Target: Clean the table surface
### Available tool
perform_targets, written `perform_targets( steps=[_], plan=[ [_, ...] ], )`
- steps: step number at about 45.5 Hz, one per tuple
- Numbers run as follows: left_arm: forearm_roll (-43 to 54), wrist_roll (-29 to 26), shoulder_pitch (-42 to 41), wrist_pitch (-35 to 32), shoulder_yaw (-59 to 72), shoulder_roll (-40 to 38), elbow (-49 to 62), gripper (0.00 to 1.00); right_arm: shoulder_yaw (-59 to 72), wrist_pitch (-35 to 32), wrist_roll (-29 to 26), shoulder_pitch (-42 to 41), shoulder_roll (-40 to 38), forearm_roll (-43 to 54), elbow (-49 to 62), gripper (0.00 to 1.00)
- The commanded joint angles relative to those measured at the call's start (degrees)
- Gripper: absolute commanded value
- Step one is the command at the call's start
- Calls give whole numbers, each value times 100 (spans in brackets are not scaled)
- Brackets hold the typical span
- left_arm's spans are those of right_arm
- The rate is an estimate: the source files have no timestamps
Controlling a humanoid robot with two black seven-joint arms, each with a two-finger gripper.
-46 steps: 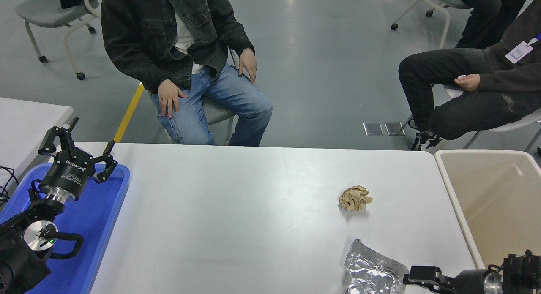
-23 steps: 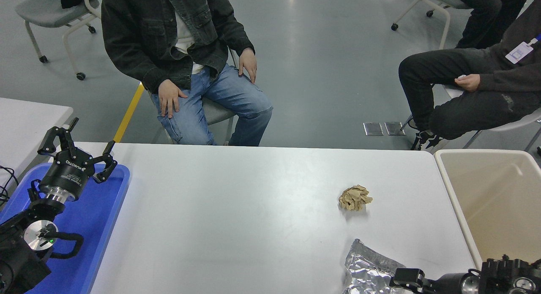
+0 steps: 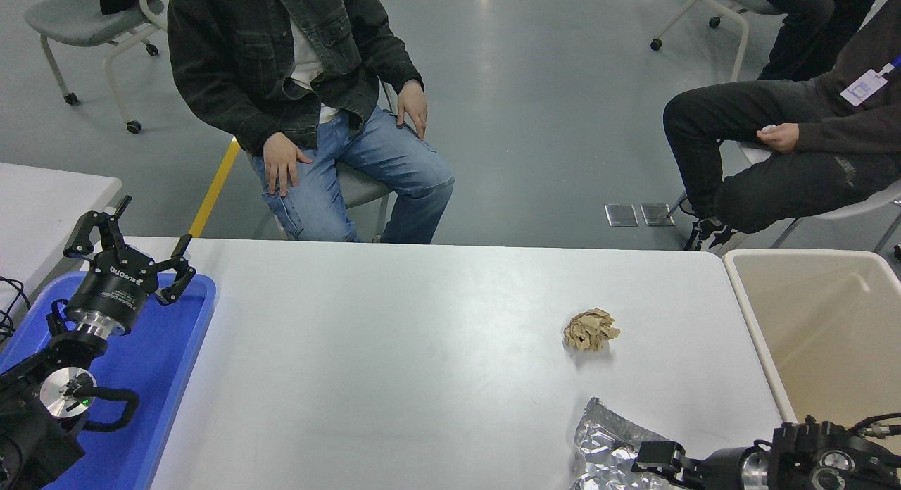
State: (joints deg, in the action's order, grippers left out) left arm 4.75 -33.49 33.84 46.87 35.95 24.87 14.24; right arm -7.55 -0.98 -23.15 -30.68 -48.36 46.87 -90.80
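White lettering reading "ROBOTIQ" is showing on the black body of the left tool [image 3: 130, 254]; smaller print beneath is staying illegible.

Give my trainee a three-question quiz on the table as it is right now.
1. True or false: the brown paper wad is inside the bin.
2. What lies nearest the right gripper? A) foil B) wad C) tray
3. Which gripper hangs over the tray?

Key: 1 false, it sits on the table. 2 A. 3 the left gripper, open.
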Motion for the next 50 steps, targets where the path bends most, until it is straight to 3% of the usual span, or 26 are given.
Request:
perform_targets(
  steps=[1,10,16,22,25,31,37,50],
  plan=[
    [0,0,0,6,0,0,0,100,8,45,-225,-8,108,-2,132,100],
    [0,0,0,6,0,0,0,100,26,19,-225,10,195,6,132,99],
    [0,0,0,6,0,0,0,100,26,10,-225,27,222,77,141,93],
    [0,0,0,-3,0,0,0,100,34,-33,-207,19,257,103,141,66],
    [0,0,0,6,0,0,0,100,34,-51,-198,19,248,103,132,57],
    [0,0,0,6,0,0,0,100,219,-104,-137,-17,231,112,132,26],
    [0,0,0,6,0,0,0,100,219,-95,-5,-25,239,121,132,0],
    [0,0,0,-3,0,0,0,100,210,-104,311,-105,20,112,62,0]
  ],
)
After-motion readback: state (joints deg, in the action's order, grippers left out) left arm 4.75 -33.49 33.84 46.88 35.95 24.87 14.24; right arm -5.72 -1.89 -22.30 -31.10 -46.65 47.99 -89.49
